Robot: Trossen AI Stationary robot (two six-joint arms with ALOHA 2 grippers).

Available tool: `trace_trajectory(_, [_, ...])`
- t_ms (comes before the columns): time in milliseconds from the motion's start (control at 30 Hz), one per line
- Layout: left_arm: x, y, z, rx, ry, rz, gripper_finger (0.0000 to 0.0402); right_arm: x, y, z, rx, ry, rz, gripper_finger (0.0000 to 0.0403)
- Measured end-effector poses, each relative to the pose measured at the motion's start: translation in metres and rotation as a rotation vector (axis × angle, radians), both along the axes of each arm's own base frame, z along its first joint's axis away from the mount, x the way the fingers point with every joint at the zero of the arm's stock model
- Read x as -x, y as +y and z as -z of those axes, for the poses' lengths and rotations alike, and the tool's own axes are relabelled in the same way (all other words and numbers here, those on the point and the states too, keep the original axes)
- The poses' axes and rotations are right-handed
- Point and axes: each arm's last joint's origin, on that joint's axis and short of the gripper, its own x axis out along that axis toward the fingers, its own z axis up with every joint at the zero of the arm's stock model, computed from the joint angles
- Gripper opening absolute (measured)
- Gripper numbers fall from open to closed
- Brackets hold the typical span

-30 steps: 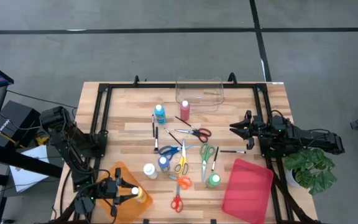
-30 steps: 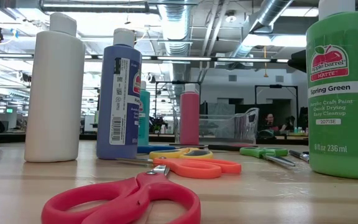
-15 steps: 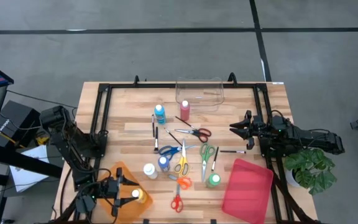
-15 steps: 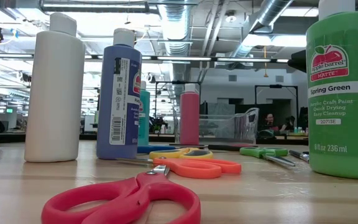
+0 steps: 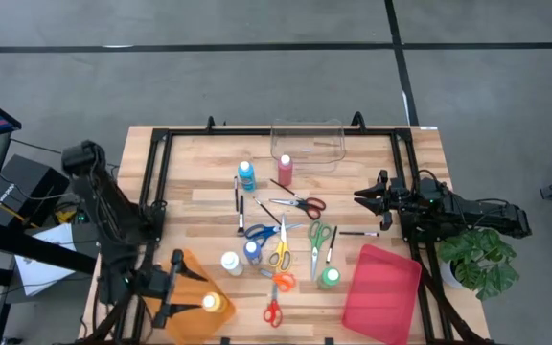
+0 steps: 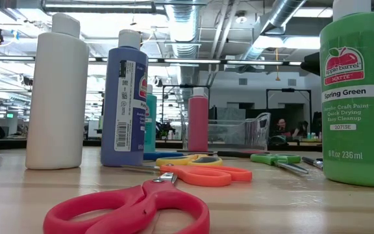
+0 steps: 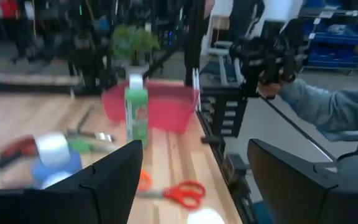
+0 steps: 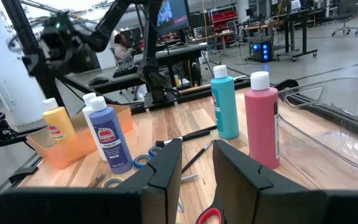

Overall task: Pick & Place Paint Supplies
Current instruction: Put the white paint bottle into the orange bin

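While left gripper hangs at lower left of high view, beside orange plastic tray, we see its fingers spread wide, holding nothing. Yellow paint bottle stands in that tray. Right gripper waits at right of centre, fingers with narrow gap, empty. Other paint bottles, thin dark brushes, scissors with coloured handles scattered at centre of wooden table. Red plastic tray at lower right, clear container at top centre.
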Motion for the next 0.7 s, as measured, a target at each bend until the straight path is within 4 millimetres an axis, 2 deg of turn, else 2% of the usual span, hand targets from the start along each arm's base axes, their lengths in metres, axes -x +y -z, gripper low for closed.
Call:
trace_trajectory(167, [0.004, 0.023, -0.029, -0.110, -0.079, -0.057, 0.0285, 0.000, 0.000, 0.000, 0.000, 0.000, 0.000, 0.0089])
trace_trajectory(300, [-0.004, 0.044, -0.042, -0.110, -0.099, -0.104, 0.0285, 0.000, 0.000, 0.000, 0.000, 0.000, 0.000, 0.0089])
trace_trajectory(500, [-0.030, 0.067, -0.034, -0.144, -0.021, -0.060, 0.0285, 0.000, 0.000, 0.000, 0.003, 0.000, 0.000, 0.0089])
trace_trajectory(700, [-0.052, 0.079, -0.020, -0.130, 0.081, 0.015, 0.0285, 0.000, 0.000, 0.000, 0.003, 0.000, 0.000, 0.0089])
